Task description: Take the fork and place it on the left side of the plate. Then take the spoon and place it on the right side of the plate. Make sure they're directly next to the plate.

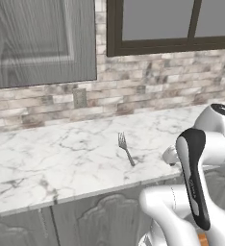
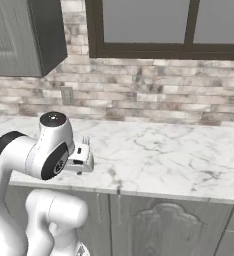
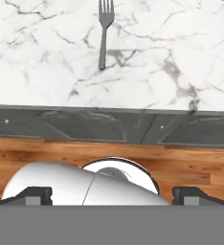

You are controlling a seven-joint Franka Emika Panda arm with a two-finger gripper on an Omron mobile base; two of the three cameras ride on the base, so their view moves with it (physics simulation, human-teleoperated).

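The fork [image 1: 126, 149] is slim grey metal and lies flat on the white marble counter [image 1: 61, 158], tines toward the brick wall, handle toward the counter's front edge. In the hand view the fork [image 3: 104, 34] sits at top centre, well ahead of the fingers. My gripper [image 3: 113, 196] hangs short of the counter's front edge, right of the fork and apart from it. Its two dark fingertips [image 3: 37, 195] stand far apart with nothing between them, so it is open. In the right base view only the fork's tines [image 2: 85, 141] peek above my hand [image 2: 81, 161]. The spoon and the plate are out of view.
A brick backsplash with a wall outlet [image 1: 79, 98] runs behind the counter. An upper cabinet [image 1: 37, 38] hangs at the left and a dark-framed window [image 1: 172, 24] at the right. Grey cabinet doors [image 2: 164, 225] stand below the counter, above a wooden floor [image 3: 181, 162].
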